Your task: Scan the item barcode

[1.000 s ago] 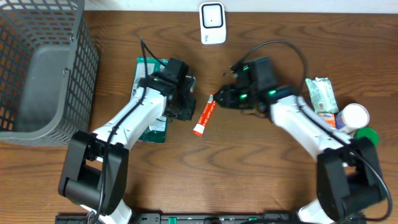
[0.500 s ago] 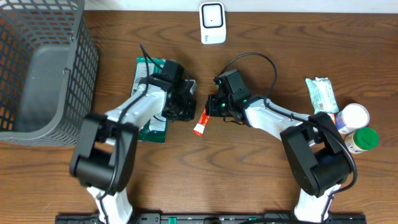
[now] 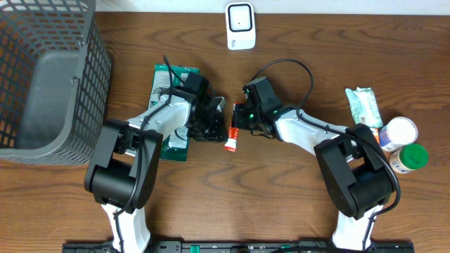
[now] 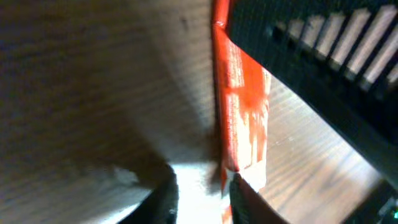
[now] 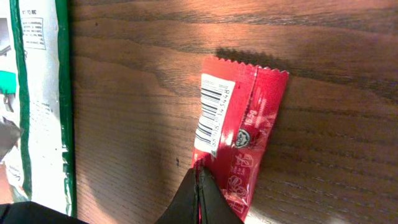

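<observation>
Slippage is the main risk. The right claw is fully closed, pinching the red packet near its middle. With such a hold, the flat foil could swivel or drop as soon as it is carried. The packet sits near the middle of the surface, with the right claw at its 1 o'clock and the left claw close in at its 9 o'clock.

The left wrist view is blurred. The left claw's jaws seem slightly parted and not holding anything, but contact with the packet cannot be ruled out. At that range a small drift could knock the packet out of the other claw's pinch.

The barcode faces upward now. If the packet twists on the way to the scanner, which stands at 12 o'clock on the surface, the code may turn away and fail to read.

Counted:
- One red packet.
- One white scanner.
- One grey basket at 10 o'clock.
- One green-and-white pouch, partly under the left arm.
- One pale wrapped packet at 3 o'clock.
- Two round tubs beside the pale packet: a white-lidded tub and a green-lidded tub.
- Two claws.
</observation>
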{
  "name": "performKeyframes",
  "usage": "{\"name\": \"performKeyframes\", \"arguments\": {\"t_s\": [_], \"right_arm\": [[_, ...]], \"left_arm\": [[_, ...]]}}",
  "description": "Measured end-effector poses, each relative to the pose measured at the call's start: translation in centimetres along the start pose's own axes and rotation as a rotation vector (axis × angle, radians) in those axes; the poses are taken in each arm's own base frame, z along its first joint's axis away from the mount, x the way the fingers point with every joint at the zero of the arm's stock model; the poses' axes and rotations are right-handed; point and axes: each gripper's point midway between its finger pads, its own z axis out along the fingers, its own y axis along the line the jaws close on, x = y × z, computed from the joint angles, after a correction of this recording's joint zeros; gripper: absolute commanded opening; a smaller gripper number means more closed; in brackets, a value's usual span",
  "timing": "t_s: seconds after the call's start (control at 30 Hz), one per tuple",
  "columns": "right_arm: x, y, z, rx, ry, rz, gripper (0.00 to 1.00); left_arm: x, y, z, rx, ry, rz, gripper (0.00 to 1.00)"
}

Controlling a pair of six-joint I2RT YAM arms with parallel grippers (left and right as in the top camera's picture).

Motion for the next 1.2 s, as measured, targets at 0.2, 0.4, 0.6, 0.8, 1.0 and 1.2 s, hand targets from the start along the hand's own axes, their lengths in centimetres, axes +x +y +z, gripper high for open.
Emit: {"name": "performKeyframes", "arguments": {"t_s": [0.2, 0.4, 0.6, 0.8, 1.0, 1.2], "right_arm": [[0.0, 0.0, 0.0, -0.023, 0.015, 0.016, 0.01], [-0.1, 0.0, -0.1, -0.046, 0.027, 0.024, 0.01], [-0.1, 0.1, -0.1, -0.075, 0.041, 0.032, 0.01], [-0.2, 0.1, -0.1, -0.105, 0.055, 0.041, 0.01], [-0.2, 0.0, -0.1, -0.115, 0.061, 0.044, 0.01], [-0.3, 0.1, -0.1, -0.126, 0.059, 0.039, 0.01]], "left_arm": [[0.4, -0.8, -0.1, 0.049, 0.020, -0.005, 0.48], [0.8, -1.7, 0.1, 0.109, 0.043, -0.013, 0.49], [0.6, -2.3, 0.4, 0.134, 0.035, 0.008, 0.49], [0.1, -3.1, 0.9, 0.131, 0.012, 0.051, 0.49], [0.0, -3.2, 1.1, 0.131, 0.011, 0.059, 0.48], [0.0, -3.6, 2.1, 0.158, 0.021, 0.068, 0.27]]}}
